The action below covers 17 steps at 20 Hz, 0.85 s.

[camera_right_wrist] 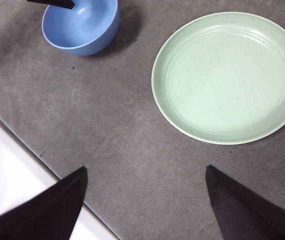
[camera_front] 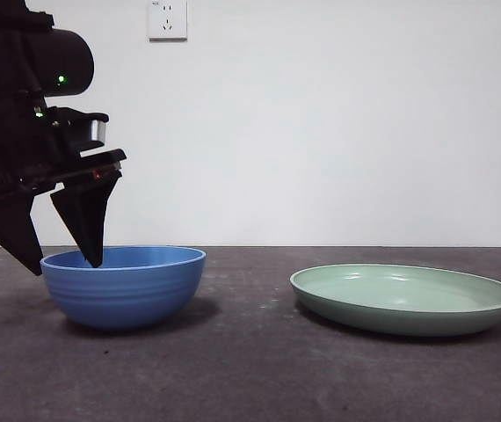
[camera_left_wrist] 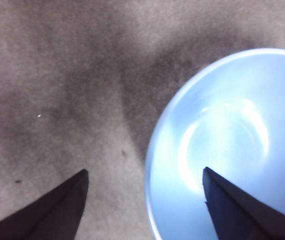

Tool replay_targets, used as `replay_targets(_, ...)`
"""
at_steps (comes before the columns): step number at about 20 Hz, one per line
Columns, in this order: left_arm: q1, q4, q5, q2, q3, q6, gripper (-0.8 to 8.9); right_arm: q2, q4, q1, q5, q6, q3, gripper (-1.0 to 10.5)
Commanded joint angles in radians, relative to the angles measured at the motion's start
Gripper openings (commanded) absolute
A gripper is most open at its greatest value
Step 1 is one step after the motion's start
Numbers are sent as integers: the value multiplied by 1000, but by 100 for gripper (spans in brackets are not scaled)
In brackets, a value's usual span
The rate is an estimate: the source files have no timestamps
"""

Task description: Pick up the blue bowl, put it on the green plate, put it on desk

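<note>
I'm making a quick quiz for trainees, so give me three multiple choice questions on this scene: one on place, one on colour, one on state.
1. Where is the left gripper?
A. astride the bowl rim
B. over the plate
C. out of view

2. What colour is the plate?
A. red
B. pale green
C. white

3. What state is the bowl in?
A. lifted
B. on the plate
C. resting on the desk

Answers: 1 A, one jaw inside, one outside. 2 B, seen in both the front and right wrist views. 3 C, its base sits on the desk.

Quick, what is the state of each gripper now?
Left gripper: open, straddling the blue bowl rim, holding nothing yet.
Right gripper: open, empty, above the desk.
</note>
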Motion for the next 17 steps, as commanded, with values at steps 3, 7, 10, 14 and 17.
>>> replay_targets(3, -4, 2, -28, 22, 23, -10, 254, 6, 9, 6, -2, 8, 19, 378)
replay_targets(7, -10, -4, -28, 23, 23, -14, 144, 5, 9, 6, -2, 8, 19, 378)
replay_targets(10, -18, -5, -28, 23, 23, -16, 84, 5, 9, 6, -2, 8, 19, 378)
replay_targets(14, -29, -4, -28, 23, 23, -18, 10, 4, 9, 6, -2, 8, 19, 378)
replay_targets(17, -35, 7, -28, 23, 23, -27, 10, 4, 9, 6, -2, 8, 19, 378)
